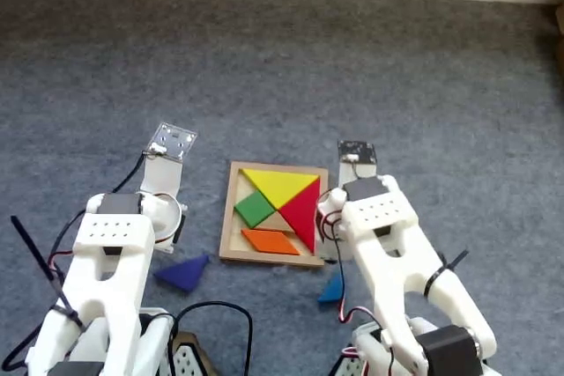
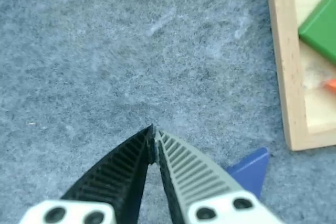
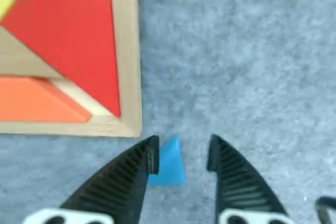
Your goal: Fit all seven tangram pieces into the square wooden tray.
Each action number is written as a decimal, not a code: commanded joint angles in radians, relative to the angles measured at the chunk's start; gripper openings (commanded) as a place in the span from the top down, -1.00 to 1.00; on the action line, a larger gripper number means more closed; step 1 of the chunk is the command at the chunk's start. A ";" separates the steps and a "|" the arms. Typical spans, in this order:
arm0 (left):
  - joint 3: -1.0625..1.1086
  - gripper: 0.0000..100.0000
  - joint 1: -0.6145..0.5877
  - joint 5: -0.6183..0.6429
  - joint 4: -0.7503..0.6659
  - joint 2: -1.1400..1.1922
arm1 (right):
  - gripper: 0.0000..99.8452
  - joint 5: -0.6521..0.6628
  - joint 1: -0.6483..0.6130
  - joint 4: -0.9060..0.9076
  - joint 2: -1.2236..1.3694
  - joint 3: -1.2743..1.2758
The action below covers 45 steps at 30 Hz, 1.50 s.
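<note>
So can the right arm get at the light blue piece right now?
Probably yes. The right gripper has its jaws open with the light blue piece lying between them on the carpet, just off the tray, nothing covering it.

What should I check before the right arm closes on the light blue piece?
1. Right gripper open: ok.
2. Light blue piece centred in the gripper: not ok, it sits close to one finger.
3. Piece on the carpet, apart from the tray: ok.
4. Room left in the tray: ok, bare wood shows between the red piece and the orange piece.
5. Left gripper out of the way: ok, shut over the carpet near the dark blue triangle.
6. All seven pieces accounted for: ok; I count seven.
</note>
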 commanded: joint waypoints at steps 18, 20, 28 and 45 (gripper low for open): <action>-0.016 0.98 -0.005 0.005 -0.012 -0.022 | 0.62 -0.081 -0.110 -0.068 0.200 0.128; -0.016 0.98 -0.005 0.005 -0.012 -0.022 | 0.62 -0.080 -0.120 -0.068 0.245 0.128; -0.016 0.98 -0.005 0.005 -0.012 -0.022 | 0.94 -0.078 -0.154 -0.062 0.226 0.084; -0.016 0.98 -0.005 0.005 -0.012 -0.022 | 0.99 0.158 -0.153 -0.031 -0.317 0.044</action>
